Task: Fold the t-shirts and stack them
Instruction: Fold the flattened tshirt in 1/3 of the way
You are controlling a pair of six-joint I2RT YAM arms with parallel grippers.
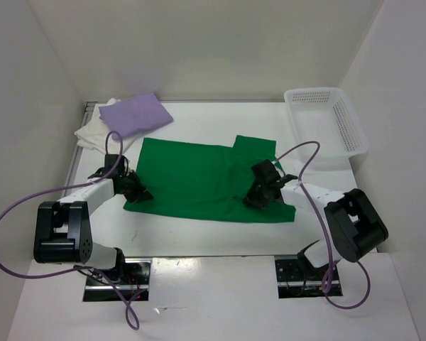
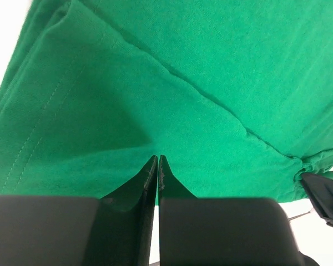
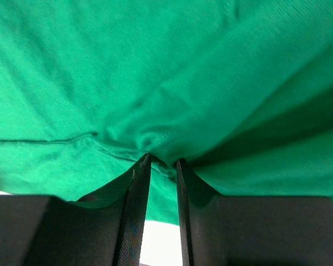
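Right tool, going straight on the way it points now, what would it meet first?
The green t-shirt: its cloth is bunched at the tips of the right tool and fills the view ahead.

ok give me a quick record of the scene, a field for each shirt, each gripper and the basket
green t-shirt: spread out mid-table, both grippers on it
left gripper: shut on the green t-shirt at its left edge
right gripper: pinching a bunched fold of the green t-shirt near its right edge
lavender t-shirt: folded, far left corner, lying on the white t-shirt
white t-shirt: under the lavender t-shirt, partly showing
basket: white, perforated, far right corner, apart from the shirts
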